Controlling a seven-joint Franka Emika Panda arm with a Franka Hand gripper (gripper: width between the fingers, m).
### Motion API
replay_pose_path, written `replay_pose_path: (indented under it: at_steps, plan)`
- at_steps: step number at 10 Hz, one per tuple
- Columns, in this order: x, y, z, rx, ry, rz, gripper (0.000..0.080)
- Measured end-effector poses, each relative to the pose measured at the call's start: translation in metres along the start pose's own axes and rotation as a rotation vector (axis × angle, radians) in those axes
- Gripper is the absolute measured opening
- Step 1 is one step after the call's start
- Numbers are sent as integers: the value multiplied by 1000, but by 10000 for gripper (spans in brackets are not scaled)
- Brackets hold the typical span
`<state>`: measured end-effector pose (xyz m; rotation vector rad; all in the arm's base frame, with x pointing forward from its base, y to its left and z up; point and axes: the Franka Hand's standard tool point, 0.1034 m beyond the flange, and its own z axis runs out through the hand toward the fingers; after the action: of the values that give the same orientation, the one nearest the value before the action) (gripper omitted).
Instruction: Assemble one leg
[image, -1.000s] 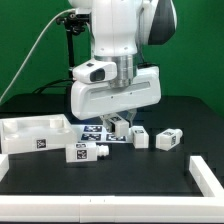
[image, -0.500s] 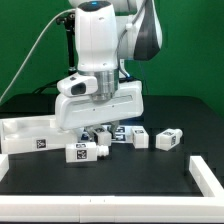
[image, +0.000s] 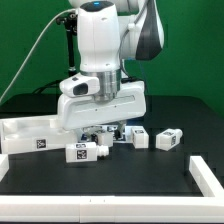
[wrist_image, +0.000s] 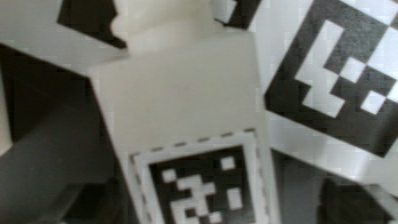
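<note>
In the wrist view a white leg (wrist_image: 178, 110) with a black-and-white tag lies lengthwise between my jaws. A dark finger (wrist_image: 29, 195) stands on each side of it, with a small gap to it. In the exterior view my gripper (image: 101, 136) is low over the table, and the hand hides most of that leg. It is open around the leg. Three more legs lie on the table: one in front (image: 85, 152) and two on the exterior view's right (image: 138, 137) (image: 170, 140).
The wide white tray-shaped piece (image: 30, 136) lies on the exterior view's left. The marker board (wrist_image: 338, 75) lies under and beside the gripper. White rims (image: 205, 172) run along the table's front and right edges.
Since a second ago the arm has swung to the exterior view's left and come down with the leg. In the last half second it has barely moved.
</note>
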<state>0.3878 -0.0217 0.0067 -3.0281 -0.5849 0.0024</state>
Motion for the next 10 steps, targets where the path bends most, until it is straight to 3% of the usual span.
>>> replay_pose_path:
  at_steps: [1, 2, 3, 4, 5, 7, 10]
  plan:
    - [0, 0, -1, 3, -4, 2, 632]
    - [-3, -3, -16, 45, -55, 14, 632]
    - [-1, 0, -44, 62, -69, 21, 648]
    - [-1, 7, -65, 64, -65, 22, 648]
    - [-6, 18, -77, 69, -62, 15, 648]
    - [-19, 46, -81, 72, -50, -19, 649]
    - [-19, 47, -81, 70, -49, -28, 649]
